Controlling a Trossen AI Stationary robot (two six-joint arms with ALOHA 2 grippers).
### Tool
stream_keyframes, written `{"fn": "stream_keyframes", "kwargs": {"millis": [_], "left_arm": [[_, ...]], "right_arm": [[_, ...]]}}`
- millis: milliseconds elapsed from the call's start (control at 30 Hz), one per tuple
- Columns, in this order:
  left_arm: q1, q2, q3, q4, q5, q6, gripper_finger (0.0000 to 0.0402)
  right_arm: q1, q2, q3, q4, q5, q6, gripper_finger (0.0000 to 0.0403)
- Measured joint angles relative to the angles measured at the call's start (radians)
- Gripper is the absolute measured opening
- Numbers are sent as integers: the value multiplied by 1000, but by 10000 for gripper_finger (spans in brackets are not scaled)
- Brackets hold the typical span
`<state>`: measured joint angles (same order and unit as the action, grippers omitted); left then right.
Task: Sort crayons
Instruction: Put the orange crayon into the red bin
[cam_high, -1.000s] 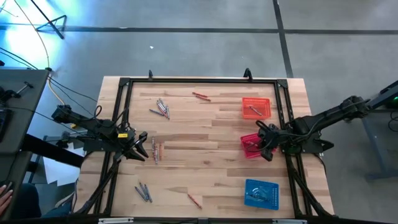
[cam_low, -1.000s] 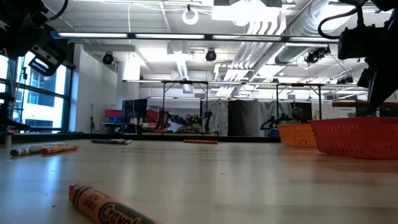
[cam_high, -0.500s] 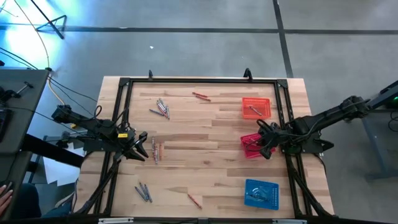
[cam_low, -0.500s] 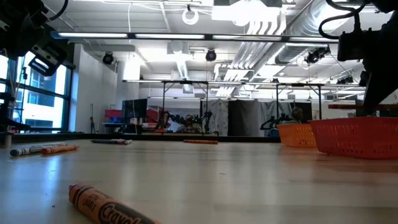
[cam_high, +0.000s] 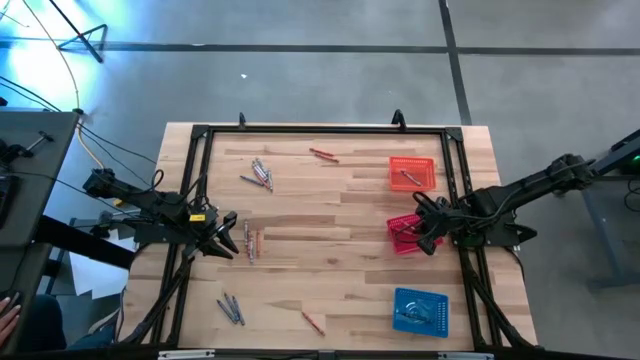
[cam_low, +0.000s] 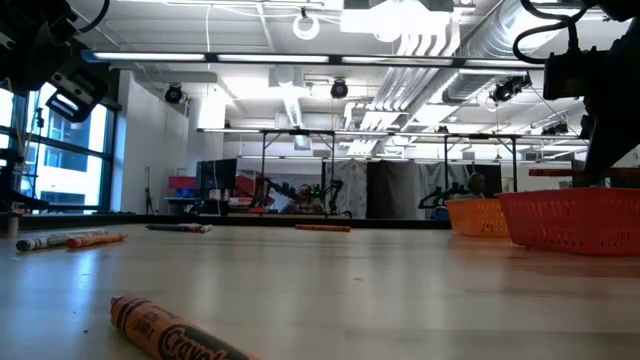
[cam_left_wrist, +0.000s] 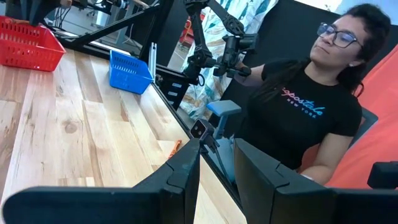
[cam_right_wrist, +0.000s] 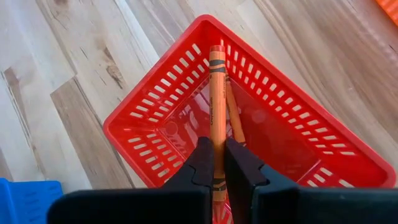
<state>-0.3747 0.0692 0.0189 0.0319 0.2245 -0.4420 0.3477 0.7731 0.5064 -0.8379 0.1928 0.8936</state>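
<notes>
My right gripper (cam_right_wrist: 216, 168) is shut on an orange crayon (cam_right_wrist: 216, 93) above the red basket (cam_right_wrist: 149, 124), at the table's right side (cam_high: 428, 238). Another orange crayon (cam_right_wrist: 234, 118) lies inside that basket. My left gripper (cam_high: 226, 245) is open and empty at the table's left side, beside a grey and an orange crayon (cam_high: 251, 241) lying flat on the wood. More crayons lie loose: a grey group (cam_high: 260, 175), two red ones (cam_high: 322, 154), a grey group (cam_high: 231, 308) and a red one (cam_high: 313, 322). My right gripper pinches the orange crayon near its near end (cam_right_wrist: 216, 163) between the two fingers. The crayon runs along the fingers and sticks out ahead of them. Its far end (cam_right_wrist: 216, 52) is over the red basket's far corner; whether it touches the rim I cannot tell.
An orange basket (cam_high: 412, 172) with a crayon in it stands farther back on the right. A blue basket (cam_high: 420, 310) with grey crayons stands near the front right. A black frame (cam_high: 320, 130) runs round the table. A person (cam_left_wrist: 311, 112) sits beyond the table's near edge.
My right gripper has shifted slightly above the red basket, still shut on the crayon. The left arm and the loose crayons have stayed where they were.
</notes>
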Motion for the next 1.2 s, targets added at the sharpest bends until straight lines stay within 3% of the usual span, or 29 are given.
{"fn": "stream_keyframes", "kwargs": {"millis": [667, 933, 1067, 1200], "left_arm": [[0, 0, 0, 0, 0, 0, 86], [0, 0, 0, 0, 0, 0, 86], [0, 0, 0, 0, 0, 0, 86], [0, 0, 0, 0, 0, 0, 86]], "right_arm": [[0, 0, 3, 0, -17, 4, 93], [-1, 8, 133, 154, -73, -68, 94], [1, 89, 189, 285, -94, -160, 94], [1, 272, 255, 375, -101, -222, 94]]}}
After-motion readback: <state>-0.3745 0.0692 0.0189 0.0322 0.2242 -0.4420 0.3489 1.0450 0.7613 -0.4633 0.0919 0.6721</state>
